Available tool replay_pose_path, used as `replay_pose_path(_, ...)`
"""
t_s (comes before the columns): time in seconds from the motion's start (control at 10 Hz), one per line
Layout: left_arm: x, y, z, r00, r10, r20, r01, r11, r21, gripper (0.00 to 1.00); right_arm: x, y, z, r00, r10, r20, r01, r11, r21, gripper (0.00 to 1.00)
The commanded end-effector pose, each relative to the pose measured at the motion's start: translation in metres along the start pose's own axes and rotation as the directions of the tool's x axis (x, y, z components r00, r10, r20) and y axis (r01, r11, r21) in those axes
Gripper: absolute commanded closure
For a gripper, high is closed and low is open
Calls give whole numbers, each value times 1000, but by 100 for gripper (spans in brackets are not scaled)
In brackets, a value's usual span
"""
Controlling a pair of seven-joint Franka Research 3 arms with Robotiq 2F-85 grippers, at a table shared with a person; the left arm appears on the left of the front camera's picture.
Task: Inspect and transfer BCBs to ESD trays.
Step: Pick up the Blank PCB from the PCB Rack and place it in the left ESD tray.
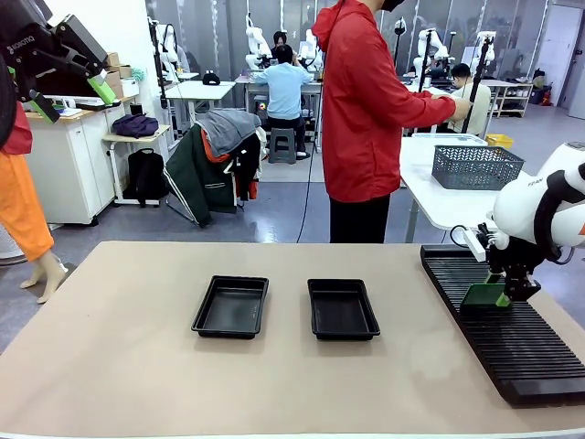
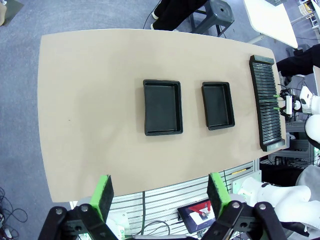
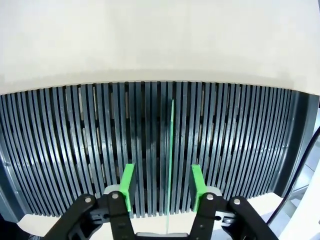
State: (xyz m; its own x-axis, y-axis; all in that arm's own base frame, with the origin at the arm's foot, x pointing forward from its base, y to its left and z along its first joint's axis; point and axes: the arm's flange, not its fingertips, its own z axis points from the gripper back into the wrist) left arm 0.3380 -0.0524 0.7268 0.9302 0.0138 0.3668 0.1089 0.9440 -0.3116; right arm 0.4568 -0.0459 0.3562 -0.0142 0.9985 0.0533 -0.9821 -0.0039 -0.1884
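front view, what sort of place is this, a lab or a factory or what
Most likely a robotics lab or electronics workshop: two black ESD trays and a long slotted rack sit on the robot's table, with white workbenches and seated people behind.

Room inventory, front view.
- Floor (image 1: 274, 206): grey, glossy.
- Wall (image 1: 128, 23): white, 11 o'clock.
- Tan tabletop (image 1: 119, 366): 6 o'clock, rounded corners.
- White cabinet (image 1: 69, 174): 9 o'clock, boxes on top.
- Black backpack (image 1: 144, 178): 10 o'clock, under a small desk.
- Jackets (image 1: 219, 160): 11 o'clock, draped in a heap.
- Grey stool (image 1: 281, 144): 12 o'clock.
- White table (image 1: 448, 208): 2 o'clock, bearing a grey mesh basket (image 1: 475, 167).
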Motion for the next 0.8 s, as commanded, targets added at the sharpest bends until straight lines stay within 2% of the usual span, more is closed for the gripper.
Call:
replay_pose_path(0.0,0,0,-1,1000,0,-2,0,1000,1,0,-1,1,-4,999,-11,-31,10,1000,-20,50)
replay_pose_path(0.3,0,0,-1,1000,0,-2,0,1000,1,0,-4,-1,-8,1000,-13,-24,12,1000,-26,61)
replay_pose_path(0.6,0,0,-1,1000,0,-2,0,1000,1,0,-4,-2,-7,1000,-20,-17,20,999,-26,77)
replay_pose_path(0.7,0,0,-1,1000,0,-2,0,1000,1,0,-4,-2,-7,1000,-24,-18,23,999,-26,79)
